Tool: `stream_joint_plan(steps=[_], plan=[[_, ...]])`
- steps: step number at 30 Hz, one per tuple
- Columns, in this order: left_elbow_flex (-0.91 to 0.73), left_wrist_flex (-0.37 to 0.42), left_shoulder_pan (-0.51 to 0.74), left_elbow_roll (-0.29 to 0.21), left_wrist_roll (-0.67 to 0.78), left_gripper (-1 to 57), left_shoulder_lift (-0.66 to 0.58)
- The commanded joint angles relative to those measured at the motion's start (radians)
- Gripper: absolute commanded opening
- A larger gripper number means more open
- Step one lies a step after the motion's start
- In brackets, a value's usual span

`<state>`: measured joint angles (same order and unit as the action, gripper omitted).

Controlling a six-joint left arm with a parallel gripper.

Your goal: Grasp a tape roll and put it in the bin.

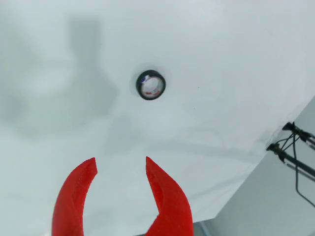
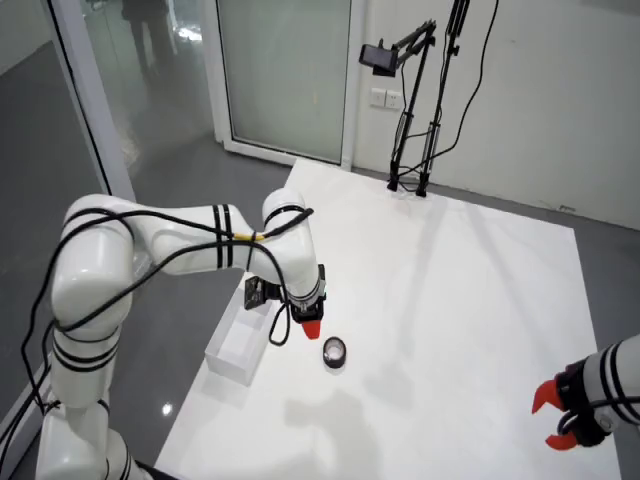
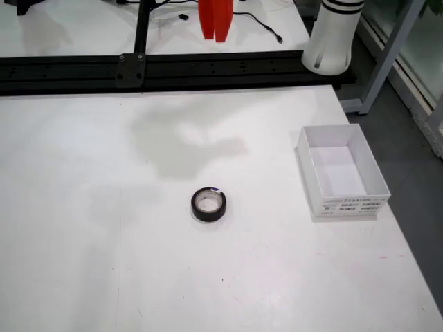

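Your 2 red fingers (image 1: pixel 93 169) are spread apart with nothing between them, hanging above the counter (image 1: pixel 236 59). In the wrist view the tape roll (image 1: pixel 150 85) lies flat on the counter ahead of the fingertips, clear of them and a little toward the right finger. In the overview the fingers (image 2: pixel 311 326) point down just beside the roll (image 2: pixel 335 351), not touching it. Beyond the fingers on the far side from the roll sits the white bin (image 2: pixel 237 342), at the counter's edge; in the front view it (image 3: pixel 341 171) looks empty, well apart from the roll (image 3: pixel 208 205). So nothing is done yet: you must still line up, descend, close, carry and drop.
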<state>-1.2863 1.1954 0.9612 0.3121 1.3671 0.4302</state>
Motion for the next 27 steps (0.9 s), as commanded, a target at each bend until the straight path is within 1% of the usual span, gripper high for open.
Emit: stream_joint_plan(steps=[1, 5, 9, 14, 17, 20, 22, 27], plan=[[0.058, -0.157, -0.145, 0.032, -0.226, 22.5, 0.183], [0.073, -0.221, -0.182, 0.032, -0.227, 22.4, 0.26], [0.163, -0.238, -0.205, 0.028, -0.275, 22.1, 0.369], [0.303, -0.241, -0.22, 0.032, -0.355, 23.2, 0.489], [0.317, -0.281, -0.237, 0.032, -0.359, 23.1, 0.505], [0.32, -0.313, -0.249, 0.047, -0.359, 22.8, 0.509], [0.326, -0.318, -0.256, 0.055, -0.359, 22.8, 0.516], [0.331, -0.324, -0.262, 0.051, -0.359, 22.7, 0.558]])
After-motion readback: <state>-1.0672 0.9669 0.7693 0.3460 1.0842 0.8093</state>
